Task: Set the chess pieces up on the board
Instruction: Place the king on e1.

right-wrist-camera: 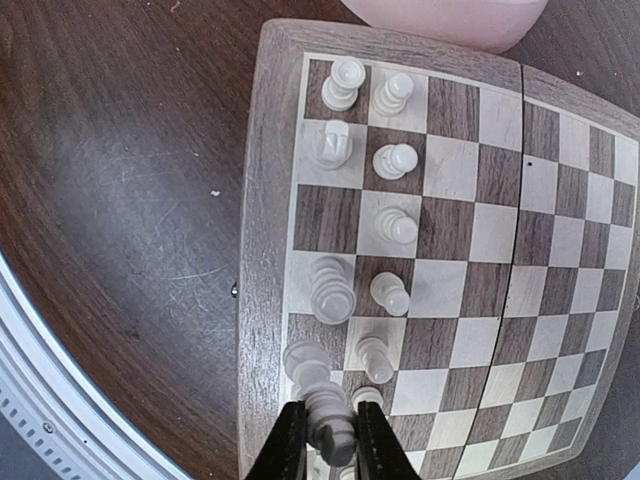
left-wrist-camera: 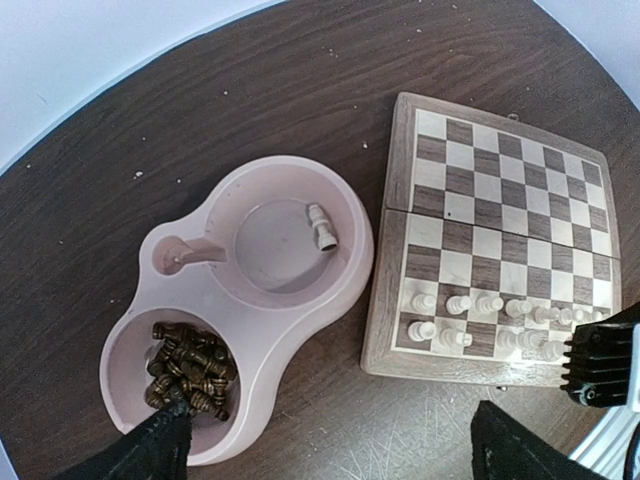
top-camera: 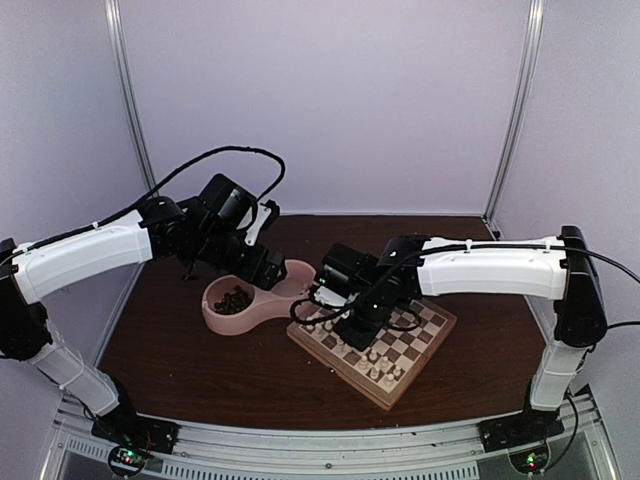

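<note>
Where pale walls (top-camera: 330, 100) rise, scratched table (top-camera: 220, 370), board (top-camera: 415, 350)

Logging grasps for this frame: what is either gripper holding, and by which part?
The right gripper pinches a cream-white chess piece by its sides; the left gripper is open and holds nothing.

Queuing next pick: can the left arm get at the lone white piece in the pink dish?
Probably yes. The left gripper hangs open above the dish, nothing covers the white piece, and the right arm is away over the board. The bowl wall beside it may crowd a finger.
</note>
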